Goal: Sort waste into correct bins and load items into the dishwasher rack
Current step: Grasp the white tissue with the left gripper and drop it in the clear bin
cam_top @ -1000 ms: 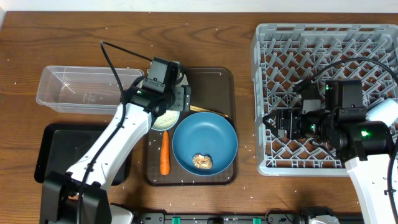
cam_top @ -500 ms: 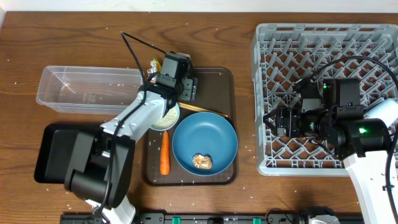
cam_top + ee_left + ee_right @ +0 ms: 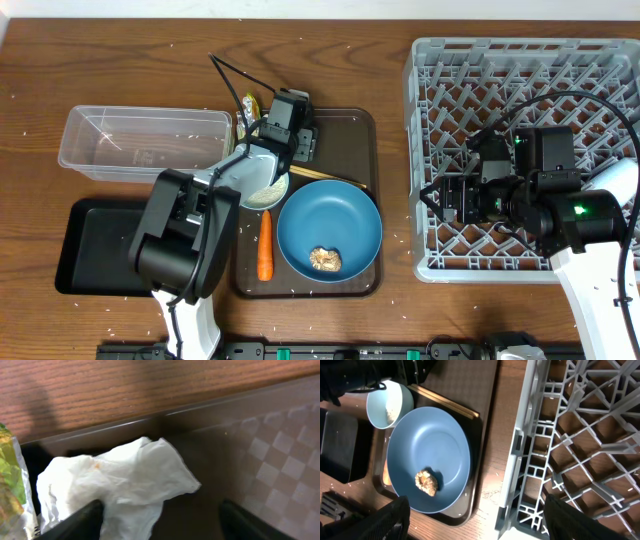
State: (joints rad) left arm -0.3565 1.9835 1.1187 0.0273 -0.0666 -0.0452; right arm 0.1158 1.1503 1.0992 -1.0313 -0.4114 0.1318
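Overhead, little looks sorted yet: tub [image 3: 140,145] bare, a white cup in the rack, plate [image 3: 330,225], bowl [image 3: 262,185] and carrot [image 3: 265,245] on the brown tray [image 3: 345,135], left gripper [image 3: 160,520] open over paper [image 3: 120,480] at its eleven o'clock corner, right gripper [image 3: 480,520] open at rack's nine o'clock.

Crumpled white paper [image 3: 120,480] is seen beside a yellow-green snack wrapper [image 3: 11,470]. An orange carrot [image 3: 265,248] is laid just left of the blue plate [image 3: 330,212], on which a brown food lump [image 3: 326,260] rests. The clear tub [image 3: 130,145] and black tray [image 3: 90,250] are placed left, the grey rack [image 3: 520,75] right.
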